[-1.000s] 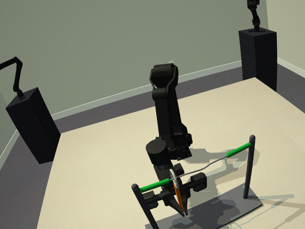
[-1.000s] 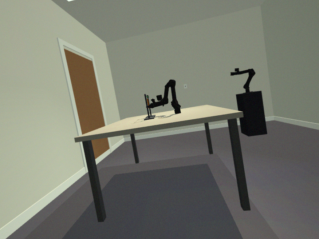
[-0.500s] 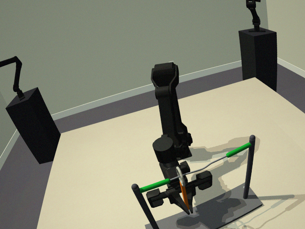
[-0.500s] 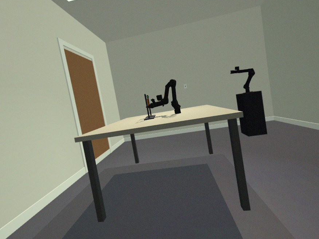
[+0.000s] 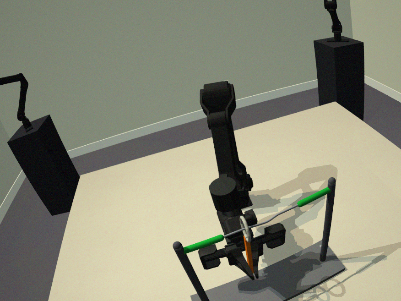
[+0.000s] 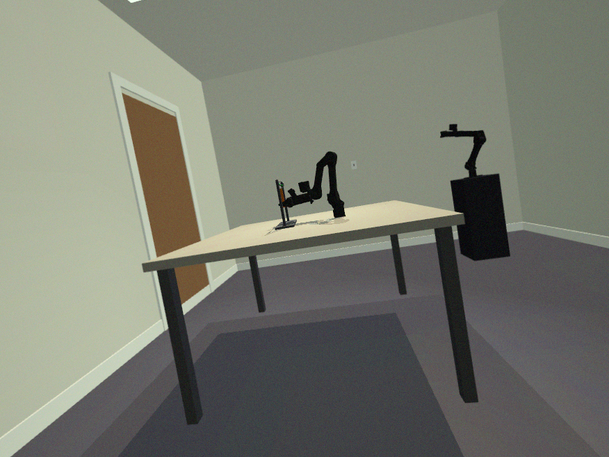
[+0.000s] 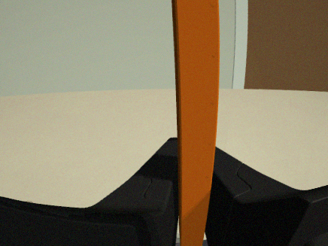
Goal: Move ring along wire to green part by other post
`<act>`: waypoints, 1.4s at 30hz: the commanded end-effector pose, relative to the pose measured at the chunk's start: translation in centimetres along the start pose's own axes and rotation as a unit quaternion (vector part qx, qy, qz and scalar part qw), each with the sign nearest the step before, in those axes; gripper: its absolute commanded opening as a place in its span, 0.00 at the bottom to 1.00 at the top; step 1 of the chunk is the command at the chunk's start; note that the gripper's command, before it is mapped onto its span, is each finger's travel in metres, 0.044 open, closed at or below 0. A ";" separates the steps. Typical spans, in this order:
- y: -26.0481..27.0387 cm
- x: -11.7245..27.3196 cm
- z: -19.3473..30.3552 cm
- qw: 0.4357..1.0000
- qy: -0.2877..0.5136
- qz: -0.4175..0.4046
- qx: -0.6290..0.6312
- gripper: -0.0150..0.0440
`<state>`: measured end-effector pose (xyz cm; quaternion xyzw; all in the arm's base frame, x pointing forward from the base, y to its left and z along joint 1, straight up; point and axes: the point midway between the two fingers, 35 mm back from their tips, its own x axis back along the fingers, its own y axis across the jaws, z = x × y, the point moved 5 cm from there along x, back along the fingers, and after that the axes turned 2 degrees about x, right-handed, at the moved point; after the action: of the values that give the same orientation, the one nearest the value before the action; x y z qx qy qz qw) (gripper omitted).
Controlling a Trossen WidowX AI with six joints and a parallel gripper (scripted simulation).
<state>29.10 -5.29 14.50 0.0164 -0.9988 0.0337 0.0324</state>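
Beige tabletop is the biggest thing going here, on dark legs, with the black WidowX arm standing on it, bent up at the elbow and reaching down toward the wire rig. The rig's grey base plate lies flat on the table, partly in shadow, and two dark posts stand up from it.

Strung between the posts is the wire, with a thin, slightly wavy grey part in the middle. The gripper is clamped on the handle, one black finger on each side of it. Green parts sit at both ends of the wire, a left one and a right one as the top view has them.

The orange handle runs up from the fingertips to the pale ring. That ring is around the grey stretch, between the green parts and nearer the left one in the top view. Honestly can't tell whether it's touching the grey wire.
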 end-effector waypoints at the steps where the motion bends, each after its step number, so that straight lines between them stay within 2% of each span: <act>1: 0.2 0.1 0.0 1.000 -0.001 0.002 0.010 0.00; 22: 0.6 0.1 0.0 0.997 -0.003 -0.040 0.065 0.00; 33: 2.3 0.3 0.3 0.998 0.001 -0.055 0.029 0.00; 42: 3.5 1.3 -0.2 0.997 0.041 -0.059 -0.004 0.00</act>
<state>28.11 -2.19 14.28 0.0742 -0.9944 0.0384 0.0652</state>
